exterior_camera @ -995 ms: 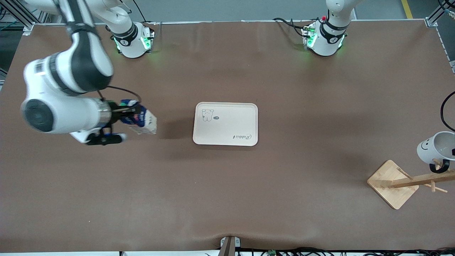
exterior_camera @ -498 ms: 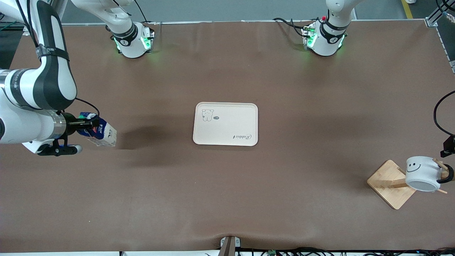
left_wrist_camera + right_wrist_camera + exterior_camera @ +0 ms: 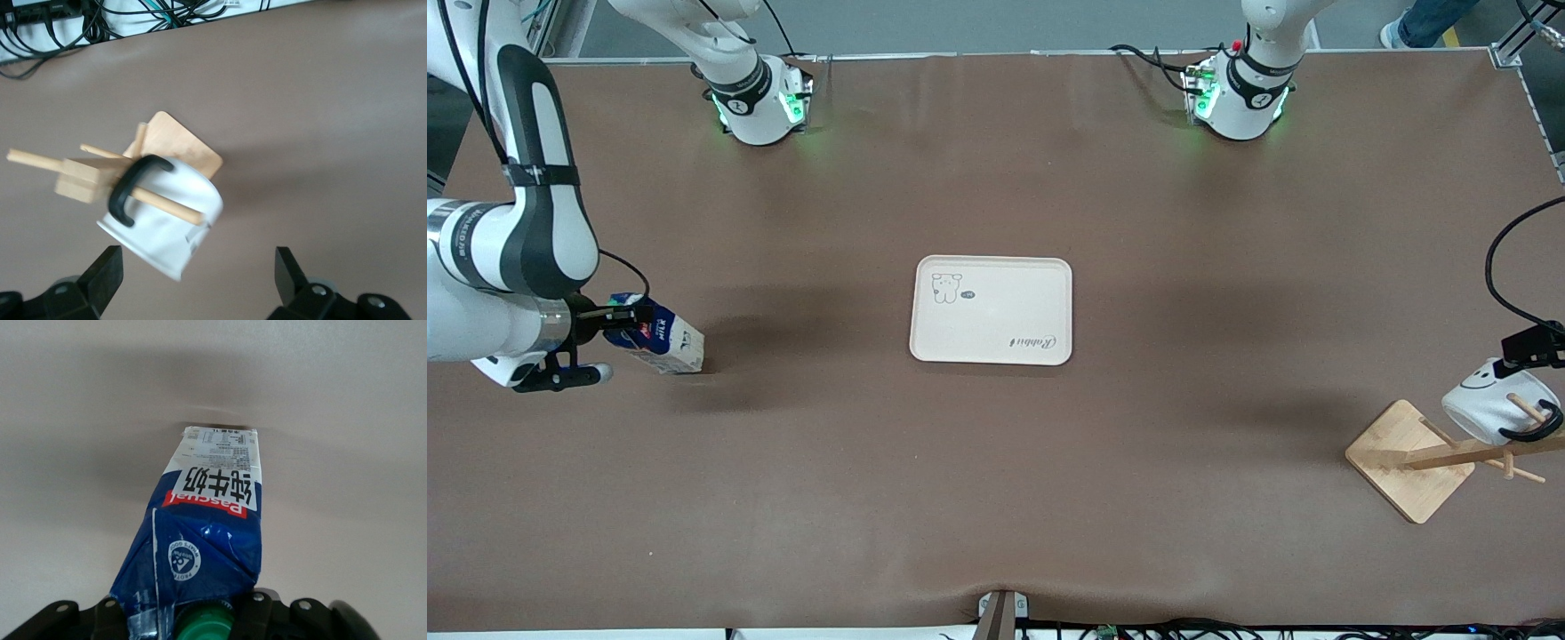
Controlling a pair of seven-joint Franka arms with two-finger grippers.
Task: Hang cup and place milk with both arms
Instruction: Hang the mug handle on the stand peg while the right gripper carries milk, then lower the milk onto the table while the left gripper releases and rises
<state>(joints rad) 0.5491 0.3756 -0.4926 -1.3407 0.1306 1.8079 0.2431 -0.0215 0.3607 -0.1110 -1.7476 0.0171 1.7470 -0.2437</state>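
Observation:
The cup (image 3: 1489,402) hangs tilted on the wooden rack (image 3: 1405,462), with its black handle (image 3: 130,190) looped over a peg (image 3: 170,207). My left gripper (image 3: 197,272) is open just above the cup (image 3: 167,220). Both black fingers (image 3: 107,267) stand apart from it, holding nothing. The left gripper (image 3: 1529,347) shows at the edge of the front view. My right gripper (image 3: 630,318) is shut on the gabled top of the milk (image 3: 660,338), beside its green cap (image 3: 203,623). The carton (image 3: 210,520) leans, with its pale lower end at the table, toward the right arm's end.
A white tray (image 3: 1049,267) with a small animal drawing lies flat mid-table between the two arms. The rack's square wooden base (image 3: 183,143) sits near the left arm's end of the table. Cables (image 3: 100,20) run along the table's edge.
The left gripper has opened and let go of the cup, which now swings on the peg. The right arm has carried the milk away from the tray and lower.

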